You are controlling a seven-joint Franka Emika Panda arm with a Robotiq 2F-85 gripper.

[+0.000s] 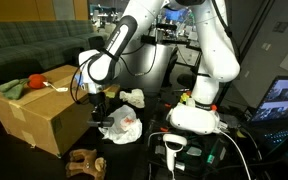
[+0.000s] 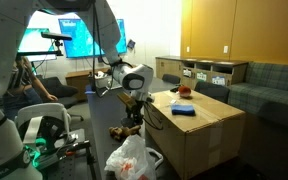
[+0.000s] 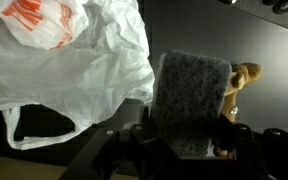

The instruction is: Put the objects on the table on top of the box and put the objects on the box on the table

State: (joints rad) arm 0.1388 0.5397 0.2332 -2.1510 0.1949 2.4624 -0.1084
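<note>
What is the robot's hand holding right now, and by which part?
A grey fuzzy pad, apparently pinched at its near end by the hand; the contact itself is hidden.

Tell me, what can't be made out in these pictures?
- Inside of the plastic bag: wrist view, its crumpled white skin hides it.
- Whether the tool grips the grey pad: wrist view, its tips are dark and cut off by the bottom edge.
- The tan toy: wrist view, partly hidden behind the grey pad.
- The red thing on the box: too small to name in an exterior view.
</note>
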